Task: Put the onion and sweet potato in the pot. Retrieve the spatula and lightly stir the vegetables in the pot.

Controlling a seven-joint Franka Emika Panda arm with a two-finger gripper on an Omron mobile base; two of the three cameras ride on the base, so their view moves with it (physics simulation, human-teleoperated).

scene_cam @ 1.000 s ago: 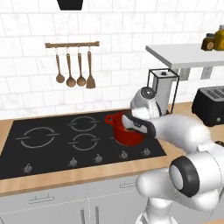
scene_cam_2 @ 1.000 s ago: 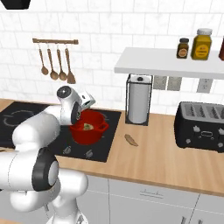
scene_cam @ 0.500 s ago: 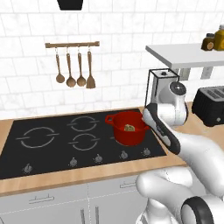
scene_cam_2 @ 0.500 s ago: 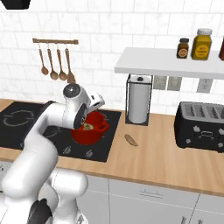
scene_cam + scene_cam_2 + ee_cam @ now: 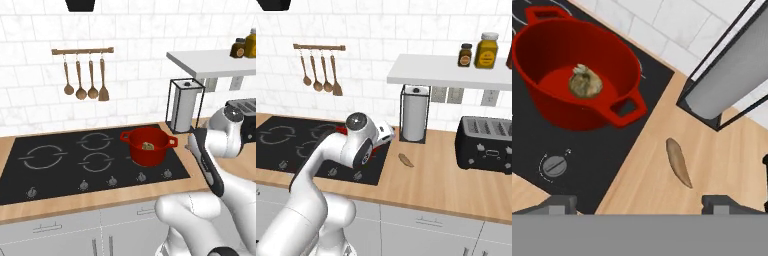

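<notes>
Utensil rail: upper left of the left base view, four wooden tools hang on the wall, and the spatula (image 5: pixel 103 81) is the rightmost of them, broad blade down.
Cooktop: the black cooktop (image 5: pixel 55 165) runs across the left and middle of the same view, set into the wooden counter (image 5: pixel 446 185).
Pot: here's the red pot (image 5: pixel 148 145), centre frame on the right front burner; in the hand view it fills the upper left (image 5: pixel 557 100), one loop handle pointing toward the counter.
Onion: sitting on the pot's floor, the onion (image 5: pixel 585 82), a pale brown lump, alone in there.
Sweet potato: out on the wood! The sweet potato (image 5: pixel 678 162) lies just below centre in the hand view, off the cooktop's edge, near the paper towel holder (image 5: pixel 732 70) at upper right.
Gripper: the gripper (image 5: pixel 641 205) sits at the bottom edge, above the counter, fingertips spread wide apart, nothing between them.
Toaster: far right of the right base view, a black toaster (image 5: pixel 486 145).
</notes>
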